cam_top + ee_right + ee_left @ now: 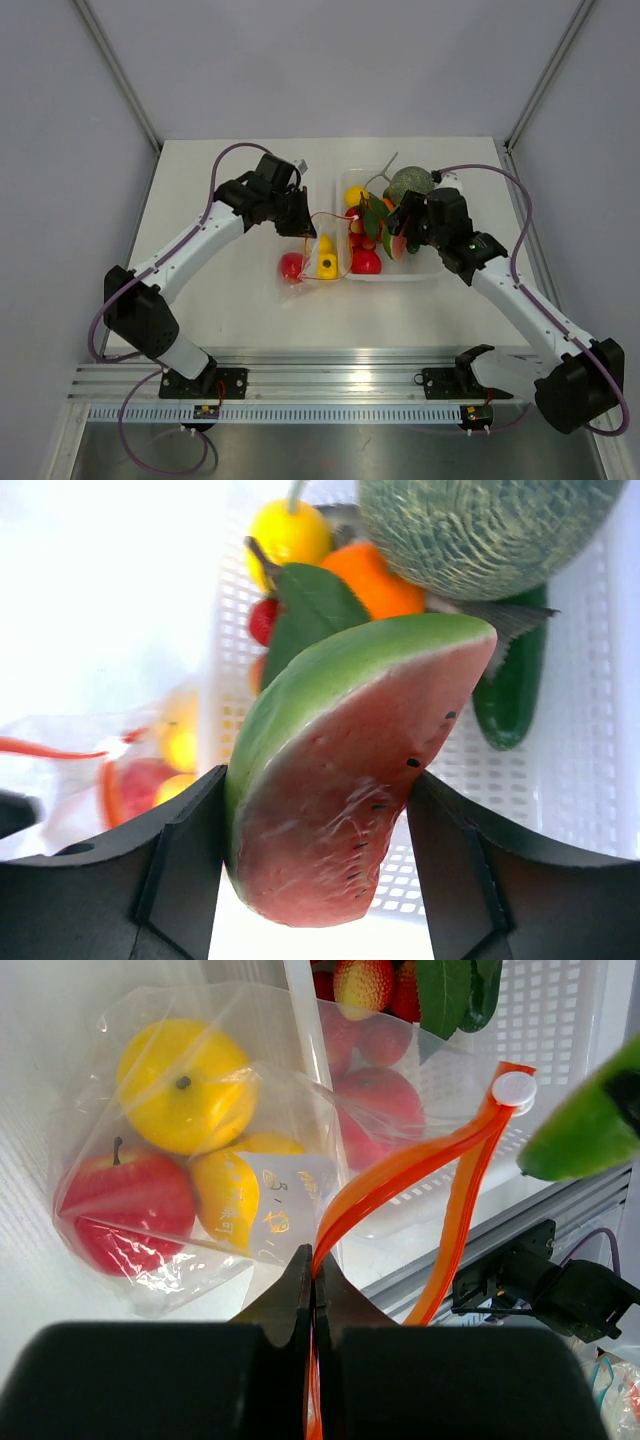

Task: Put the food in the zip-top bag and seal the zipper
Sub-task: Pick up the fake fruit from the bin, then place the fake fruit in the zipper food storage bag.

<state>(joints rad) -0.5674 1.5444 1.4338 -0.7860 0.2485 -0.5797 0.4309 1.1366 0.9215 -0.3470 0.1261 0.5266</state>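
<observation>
A white table (pixel 320 320) sits boxed in by plain pale-grey walls (pixel 330 60) — slanting metal posts (pixel 115 70) at the corners — with a ribbed aluminium rail (pixel 340 362) along its near edge, under soft, even light.

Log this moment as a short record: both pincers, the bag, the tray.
left pincer: shut on the zipper, at one end of the strip
right pincer: clamped on a watermelon slice, over the tray
bag: on the table beside the tray, holds a red apple and two yellow fruits
zipper state: its two bands stand apart, not sealed
tray: holds a melon, a cucumber and more fruit
</observation>
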